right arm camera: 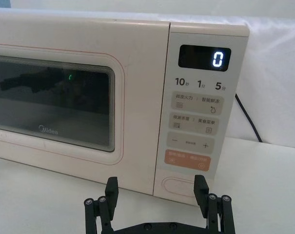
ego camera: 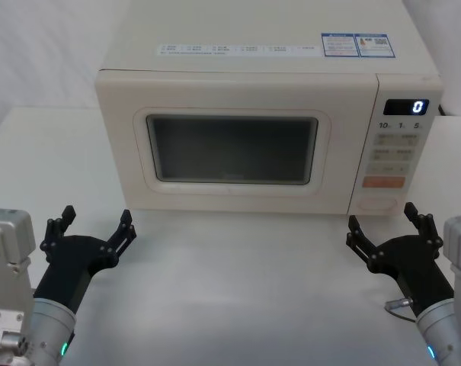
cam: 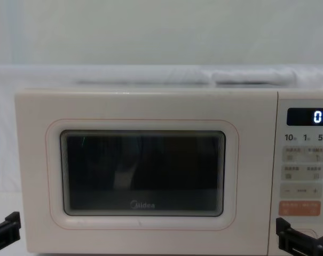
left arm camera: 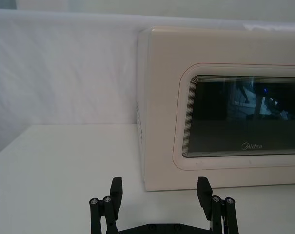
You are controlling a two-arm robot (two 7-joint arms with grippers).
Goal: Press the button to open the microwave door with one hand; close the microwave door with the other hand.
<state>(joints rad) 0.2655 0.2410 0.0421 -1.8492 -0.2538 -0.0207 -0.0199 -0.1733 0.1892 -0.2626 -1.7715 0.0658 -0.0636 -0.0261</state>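
Both spread wide — right end effector point(ego camera: 388, 227) just before the button point(right arm camera: 179, 186), a stiff key wanting a fingertip push; left end effector point(ego camera: 95, 226) faces the shut microwave door point(ego camera: 232, 149) — rigid, light-swinging.

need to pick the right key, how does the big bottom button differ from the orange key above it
The button is cream, matching the panel; the orange key stands out in colour. The button is an unmarked pill with a thin raised oval outline; the orange key is a rectangle with pale print. The button sits lowest on the keypad strip, nearest the open right gripper. Both are about as wide as the small pale keys.
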